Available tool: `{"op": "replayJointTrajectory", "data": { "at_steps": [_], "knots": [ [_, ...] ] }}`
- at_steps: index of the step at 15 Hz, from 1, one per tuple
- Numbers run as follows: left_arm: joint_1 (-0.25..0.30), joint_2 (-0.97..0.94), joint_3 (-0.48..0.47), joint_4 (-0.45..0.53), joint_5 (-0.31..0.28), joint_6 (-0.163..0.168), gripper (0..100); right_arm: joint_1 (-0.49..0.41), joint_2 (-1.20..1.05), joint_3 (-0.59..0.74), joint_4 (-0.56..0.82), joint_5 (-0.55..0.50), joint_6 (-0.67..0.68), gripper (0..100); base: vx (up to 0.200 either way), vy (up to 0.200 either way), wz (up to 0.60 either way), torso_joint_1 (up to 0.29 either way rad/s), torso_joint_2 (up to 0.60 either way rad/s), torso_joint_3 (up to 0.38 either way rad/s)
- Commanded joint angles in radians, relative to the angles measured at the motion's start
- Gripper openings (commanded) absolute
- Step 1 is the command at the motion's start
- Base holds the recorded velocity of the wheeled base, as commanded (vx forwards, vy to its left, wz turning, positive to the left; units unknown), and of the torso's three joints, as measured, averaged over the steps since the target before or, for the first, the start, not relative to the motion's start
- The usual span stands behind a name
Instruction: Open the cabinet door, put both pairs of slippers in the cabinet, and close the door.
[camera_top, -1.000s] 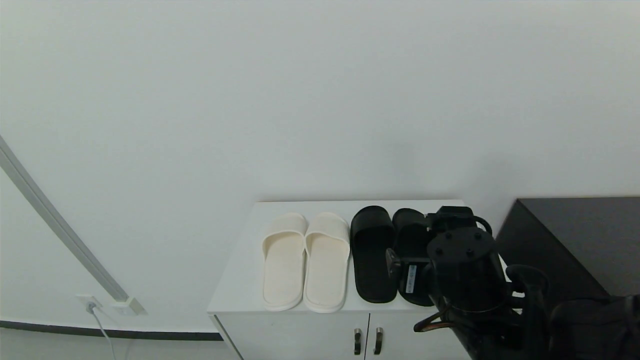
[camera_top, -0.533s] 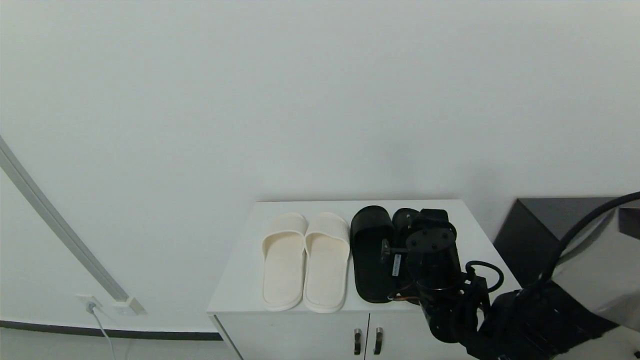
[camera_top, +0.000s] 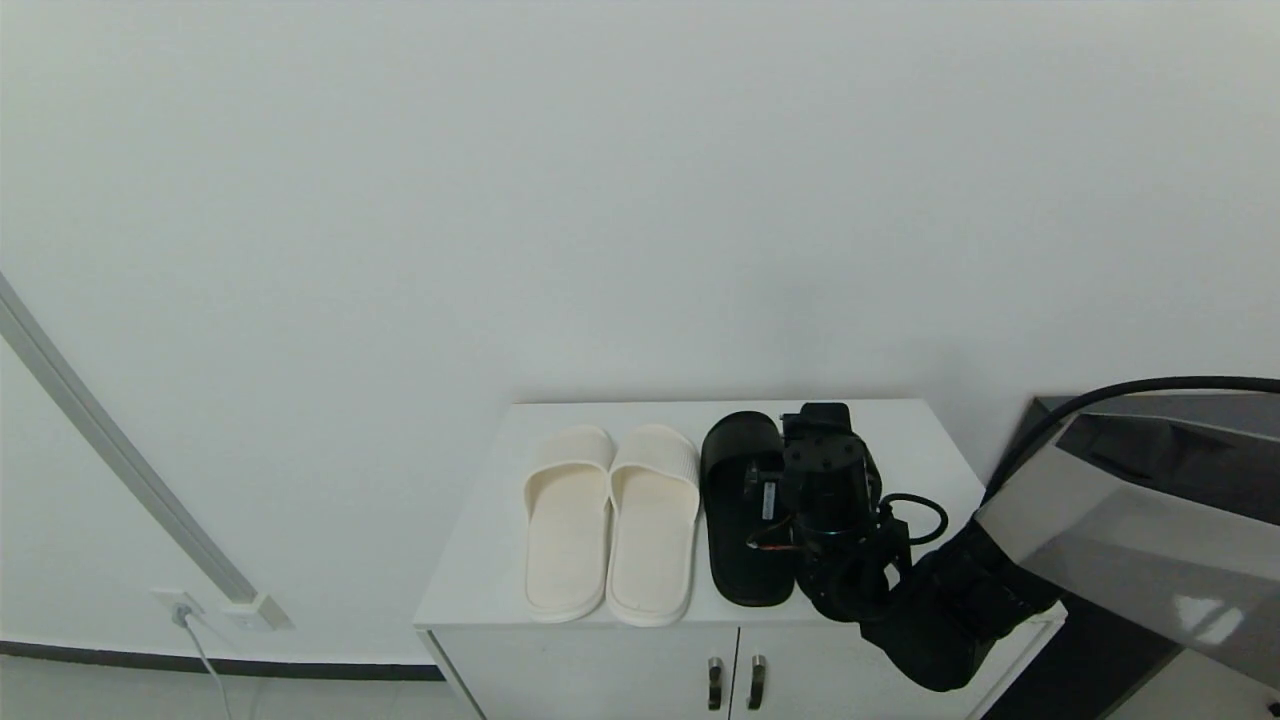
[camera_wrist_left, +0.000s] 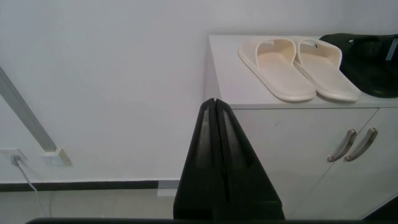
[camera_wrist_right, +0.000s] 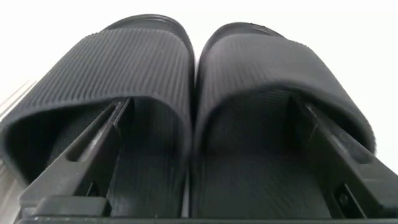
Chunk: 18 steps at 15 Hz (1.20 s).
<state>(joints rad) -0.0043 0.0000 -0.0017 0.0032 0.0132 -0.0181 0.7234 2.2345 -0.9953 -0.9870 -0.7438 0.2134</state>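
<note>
A pair of black slippers lies on the right half of the white cabinet's top, toes to the wall. My right gripper is open over them, with one finger under the strap of one slipper and the other finger under the strap of its mate. In the head view the right gripper covers the right black slipper, and the left black slipper shows beside it. The white slippers lie to their left. My left gripper is shut, low and left of the cabinet. Both doors are closed.
Two metal handles meet at the middle of the cabinet front. A dark cabinet stands to the right. On the left wall are a slanted rail and a socket with a cable.
My right arm has swung left and forward from the cabinet's right side, settling over the black slippers. The slippers and the left arm have not moved.
</note>
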Motion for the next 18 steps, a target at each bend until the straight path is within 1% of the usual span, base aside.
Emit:
{"op": "replayJointTrajectory", "data": {
  "at_steps": [1,2,3,9,11,13,15,18],
  "knots": [
    [0.000,0.002,0.000,0.000,0.001,0.000,0,-0.002,0.014,-0.016,-0.001,0.001,0.001,100,0.000,0.000,0.00,0.000,0.00,0.000],
    [0.000,0.002,0.000,0.000,0.001,0.000,0,-0.002,0.014,-0.016,-0.001,0.001,0.004,100,0.000,0.000,0.00,0.000,0.00,0.000],
    [0.000,0.002,0.000,0.000,0.001,0.000,0,-0.002,0.014,-0.014,-0.001,0.003,0.006,0,0.000,0.000,0.00,0.000,0.00,0.000],
    [0.000,0.002,0.000,0.000,0.001,0.000,0,-0.002,0.007,-0.008,-0.001,0.004,0.006,0,0.000,0.000,0.00,0.000,0.00,0.000],
    [0.000,0.002,0.000,0.000,0.001,0.000,0,0.001,-0.030,0.014,-0.001,0.008,0.001,0,0.000,0.000,0.00,0.000,0.00,0.000],
    [0.000,0.002,0.002,-0.002,0.002,0.000,0,0.004,-0.091,0.060,0.001,0.049,-0.006,0,0.000,0.000,0.00,0.000,0.00,0.000],
    [0.000,0.002,0.002,-0.002,0.002,0.000,0,0.004,-0.197,0.169,-0.005,0.126,-0.048,0,0.000,0.000,0.00,0.000,0.00,0.000],
    [0.000,0.002,0.002,-0.002,0.002,0.000,0,0.025,-0.340,0.288,-0.002,0.238,-0.048,0,0.000,0.000,0.00,0.000,0.00,0.000]
  ]
}}
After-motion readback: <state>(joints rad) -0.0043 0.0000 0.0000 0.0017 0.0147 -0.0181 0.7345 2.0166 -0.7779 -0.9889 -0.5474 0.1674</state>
